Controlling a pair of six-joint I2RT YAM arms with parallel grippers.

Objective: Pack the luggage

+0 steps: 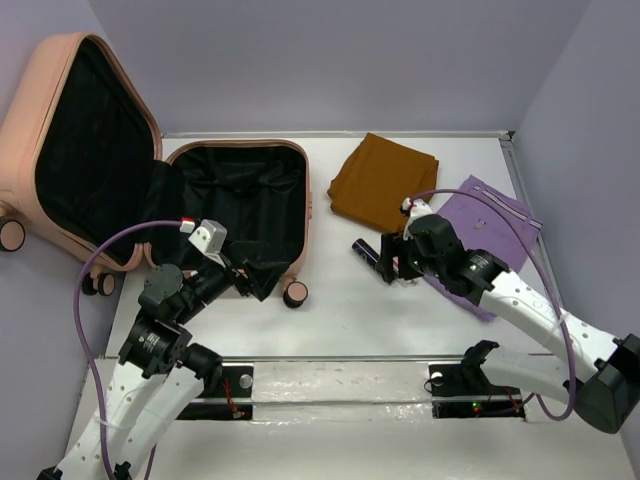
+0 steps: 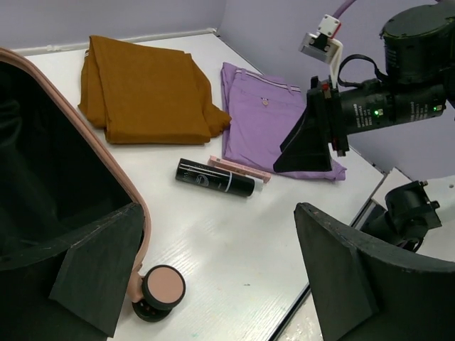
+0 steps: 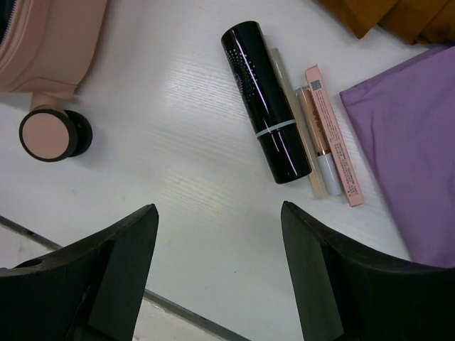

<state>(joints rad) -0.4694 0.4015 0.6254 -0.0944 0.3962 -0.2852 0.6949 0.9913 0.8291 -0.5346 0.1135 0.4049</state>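
The peach-pink luggage (image 1: 235, 165) lies open at the left, its black-lined lid (image 1: 80, 150) propped up against the wall. My left gripper (image 1: 252, 280) is open at the luggage's near right corner; in the left wrist view one finger (image 2: 92, 277) sits on the rim's (image 2: 114, 174) inner side, and a caster wheel (image 2: 162, 288) lies below the empty gap (image 2: 218, 213). My right gripper (image 1: 385, 262) hangs open and empty (image 3: 219, 209) just short of a black tube (image 3: 266, 99), beside a pink stick box (image 3: 334, 135) and a slim tube (image 3: 316, 131).
A folded brown cloth (image 1: 383, 180) lies at the back middle, and a purple cloth (image 1: 490, 225) to its right, partly under the right arm. The luggage wheel (image 3: 48, 135) shows left of the right gripper. Walls close in the table at the back and both sides.
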